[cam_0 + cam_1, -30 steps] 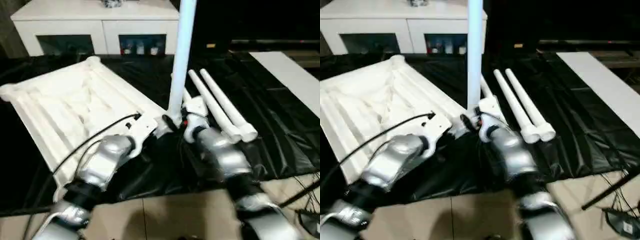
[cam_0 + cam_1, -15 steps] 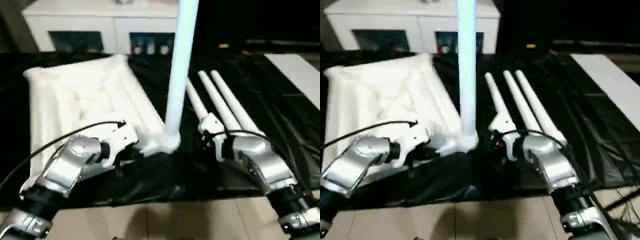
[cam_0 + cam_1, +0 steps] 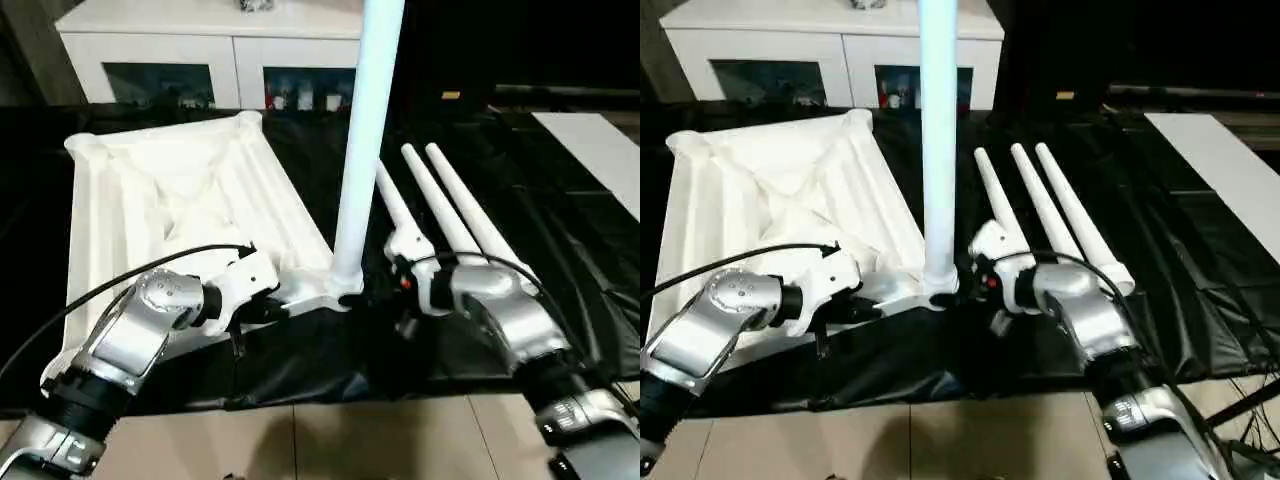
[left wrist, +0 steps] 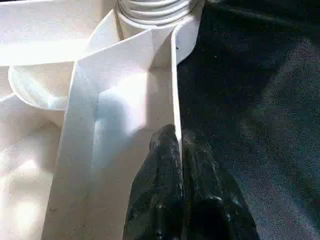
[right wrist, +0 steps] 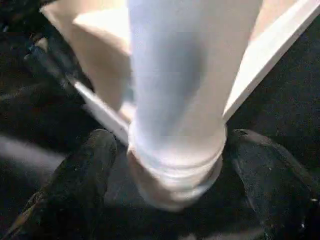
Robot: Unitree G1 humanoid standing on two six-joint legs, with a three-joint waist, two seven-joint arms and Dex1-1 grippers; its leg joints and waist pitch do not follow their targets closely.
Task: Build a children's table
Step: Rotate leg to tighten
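**Operator A:** Nearest to me, my left end effector is pinching the thin rim wall of the tabletop, fingers together on that edge just beside the near corner socket. I'm using it as an anchor so the slab isn't sliding on the black bench.

**Operator B:** And the right side?

**Operator A:** My right end effector is standing with its fingers wide apart, one either side of the upright leg at its base, not gripping it. The leg is sitting in that near corner socket and rising straight out of the top of the view.

**Operator B:** So is it seated fully?

**Operator A:** I can't tell from here. I'm judging the step as finishing this first leg: I'm keeping the left clamp firm while turning the leg with the right one, regrasp by regrasp, to screw it into its socket. Closing the right fingers low on the tube and turning it about its axis comes next.

**Operator B:** What's beyond?

**Operator A:** Three spare legs are lying side by side on the bench beyond my right wrist, well clear. The tabletop is lying ribbed side up, stretching away toward the white cabinet.
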